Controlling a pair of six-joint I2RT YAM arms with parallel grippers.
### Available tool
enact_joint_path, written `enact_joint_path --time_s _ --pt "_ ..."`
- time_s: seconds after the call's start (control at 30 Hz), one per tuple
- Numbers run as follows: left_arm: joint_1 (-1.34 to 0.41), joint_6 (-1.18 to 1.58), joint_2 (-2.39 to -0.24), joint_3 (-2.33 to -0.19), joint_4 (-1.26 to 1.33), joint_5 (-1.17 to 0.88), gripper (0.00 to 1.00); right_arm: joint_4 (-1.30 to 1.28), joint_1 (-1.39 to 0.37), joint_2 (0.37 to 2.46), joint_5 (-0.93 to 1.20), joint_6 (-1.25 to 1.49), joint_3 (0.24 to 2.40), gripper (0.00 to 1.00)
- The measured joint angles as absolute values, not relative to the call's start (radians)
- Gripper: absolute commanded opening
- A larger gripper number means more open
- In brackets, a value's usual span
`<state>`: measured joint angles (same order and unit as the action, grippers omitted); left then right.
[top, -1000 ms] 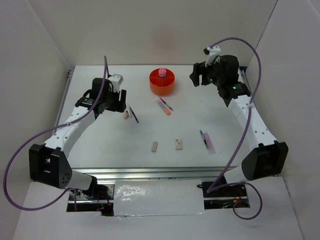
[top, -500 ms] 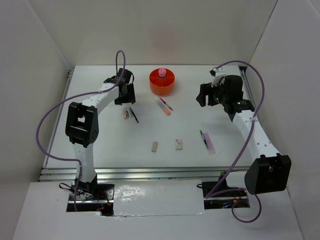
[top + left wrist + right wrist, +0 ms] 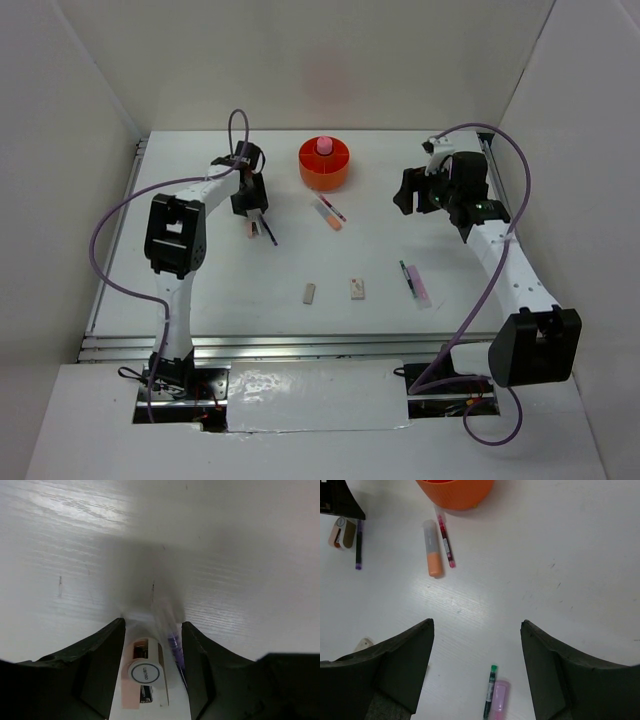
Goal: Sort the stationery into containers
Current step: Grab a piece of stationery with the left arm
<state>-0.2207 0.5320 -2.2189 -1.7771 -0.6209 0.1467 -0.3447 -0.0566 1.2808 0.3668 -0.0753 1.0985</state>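
Note:
The orange tub (image 3: 324, 166) stands at the back centre with a pink glue-stick tube (image 3: 324, 146) upright in its ring. My left gripper (image 3: 250, 208) is open and low over a small pink-and-white item (image 3: 145, 672) and a thin purple pen (image 3: 174, 647); both lie between its fingers (image 3: 100, 665). My right gripper (image 3: 403, 192) is open, empty and held high. An orange-pink marker (image 3: 432, 547) and a dark pink pen (image 3: 445, 537) lie just in front of the tub (image 3: 455, 490). A green pen (image 3: 490, 697) lies beside a pink marker (image 3: 499, 700).
A beige eraser (image 3: 309, 292) and a white eraser (image 3: 357, 288) lie toward the front middle of the table. White walls enclose the table on the left, the back and the right.
My left arm has swung round and its gripper has moved right and down over the pink-and-white item and purple pen. My right gripper has moved nearer, away from the back wall.

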Motion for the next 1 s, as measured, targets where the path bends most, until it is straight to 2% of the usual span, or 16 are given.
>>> enact_joint_path --time_s 0.27,0.43,0.63,0.73,0.83,1.0 --pt "-0.228 0.55 -2.239 -1.794 -0.615 0.105 0.59 -0.345 -0.053 1.299 0.377 -0.075 1.098 0.76" --pt "-0.228 0.559 -2.255 -1.815 -0.611 0.083 0.44 -0.345 -0.051 1.3 0.379 -0.075 1.098 0.76" --pt "-0.235 0.557 -2.258 -1.818 -0.606 0.043 0.34 -0.345 -0.041 1.304 0.382 -0.075 1.098 0.75" --pt "-0.244 0.557 -2.258 -1.815 -0.6 0.015 0.2 -0.345 -0.04 1.309 0.382 -0.075 1.098 0.76" --pt "-0.249 0.555 -2.256 -1.806 -0.572 -0.021 0.0 -0.346 -0.04 1.312 0.382 -0.075 1.098 0.75" --pt "-0.252 0.558 -2.232 -1.776 -0.532 -0.068 0.0 -0.347 -0.034 1.312 0.386 -0.076 1.098 0.75"
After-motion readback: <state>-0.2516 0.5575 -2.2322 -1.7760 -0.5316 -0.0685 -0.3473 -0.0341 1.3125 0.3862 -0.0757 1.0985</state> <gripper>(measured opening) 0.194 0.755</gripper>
